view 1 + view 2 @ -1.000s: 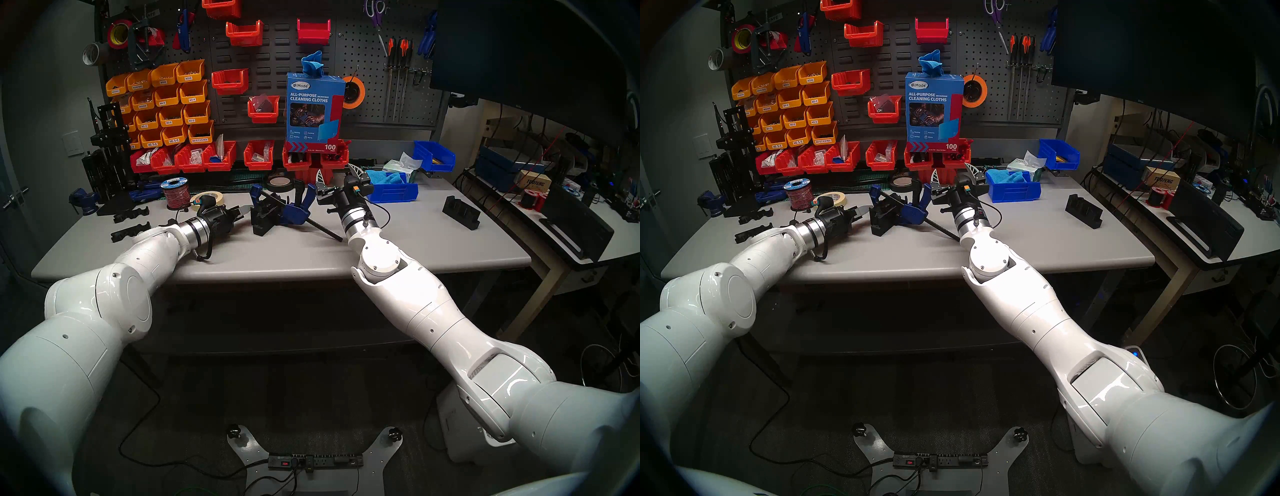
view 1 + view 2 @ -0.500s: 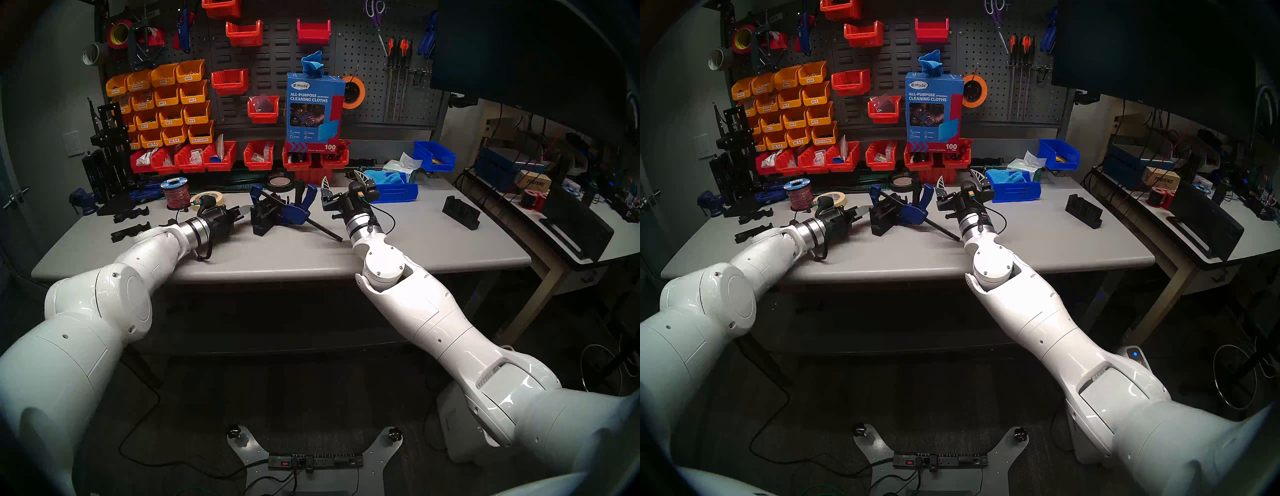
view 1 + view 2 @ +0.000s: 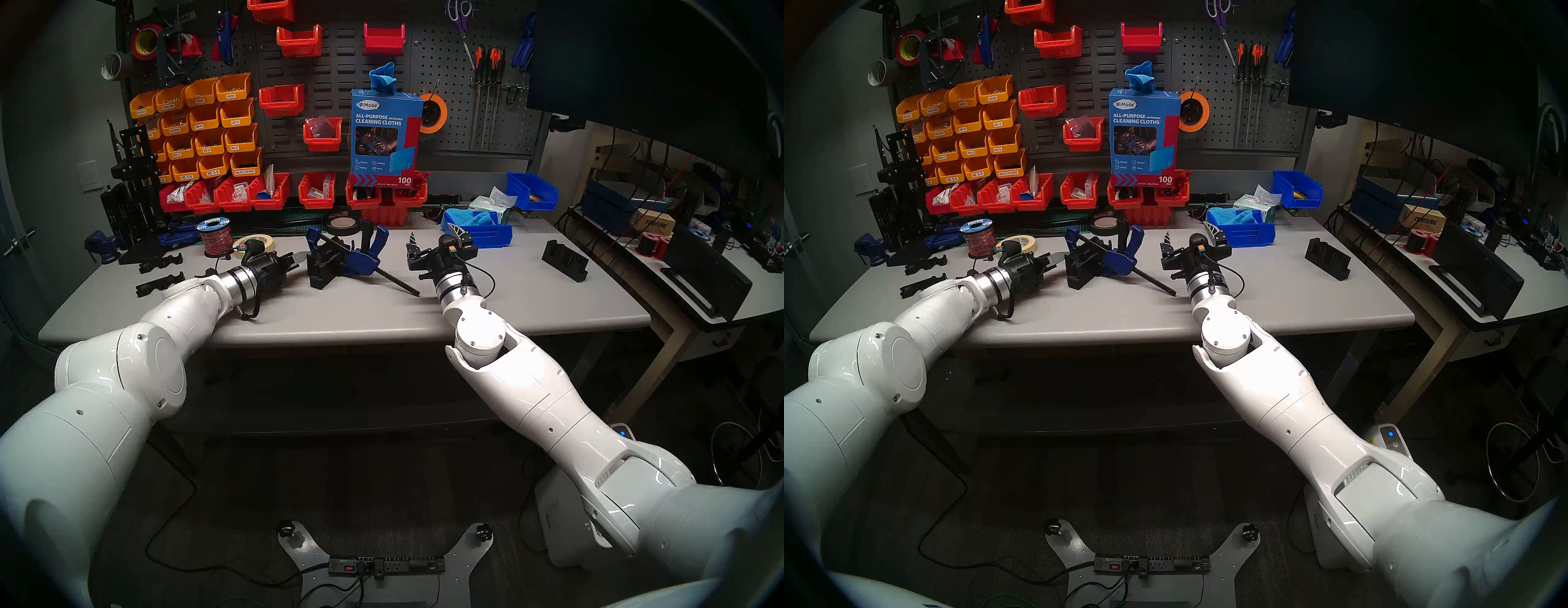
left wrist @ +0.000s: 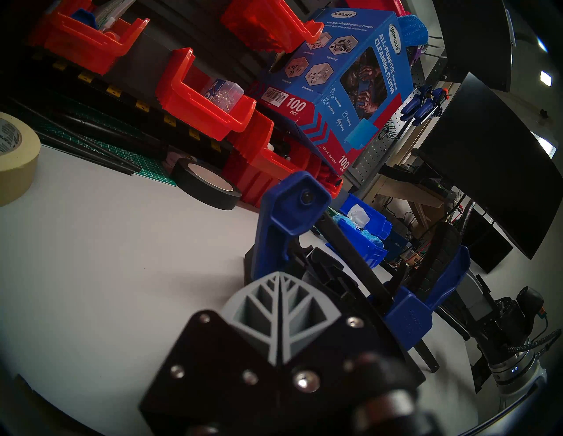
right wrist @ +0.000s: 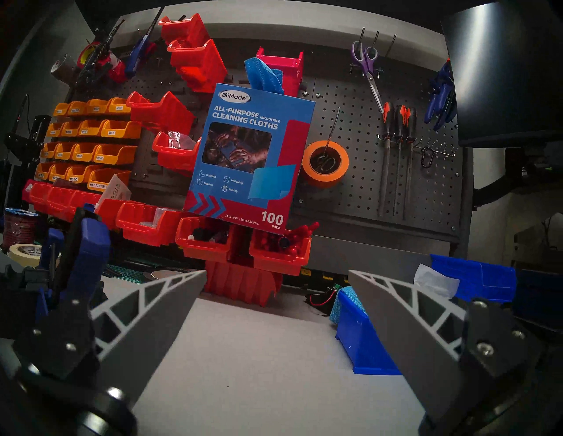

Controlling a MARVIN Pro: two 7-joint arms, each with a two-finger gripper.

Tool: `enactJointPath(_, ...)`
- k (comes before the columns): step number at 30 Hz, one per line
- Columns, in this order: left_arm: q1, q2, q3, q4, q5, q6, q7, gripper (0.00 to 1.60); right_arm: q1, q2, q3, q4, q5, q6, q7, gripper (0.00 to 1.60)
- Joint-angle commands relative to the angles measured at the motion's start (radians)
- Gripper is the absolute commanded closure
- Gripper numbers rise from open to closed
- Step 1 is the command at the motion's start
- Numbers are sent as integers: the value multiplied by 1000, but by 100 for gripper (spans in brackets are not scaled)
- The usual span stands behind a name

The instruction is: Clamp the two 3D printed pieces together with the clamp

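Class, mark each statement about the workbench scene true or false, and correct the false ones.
1. The right gripper is open and holds nothing. True.
2. The left gripper is open. False: its fingers are shut together.
3. The clamp lies on the table between the two arms. True.
4. The right gripper grips the clamp's handle. False: it is off to the clamp's right, apart from it.
5. Some of the printed pieces sit at the clamp. True.
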Motion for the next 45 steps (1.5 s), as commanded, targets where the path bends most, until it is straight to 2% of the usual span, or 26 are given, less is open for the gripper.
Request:
enactJointPath(1, -11, 1, -7, -2, -7, -3, -15, 160, 3, 24, 20, -61, -6, 17, -21, 0)
enactJointPath(32, -11, 1, -16, -1, 1, -3, -18, 160, -52, 59, 26, -132, 10, 135, -41, 0)
enactJointPath(45, -11, 0, -20, -1, 4, -4, -19, 160, -57, 50, 14, -148, 44, 143, 8, 0)
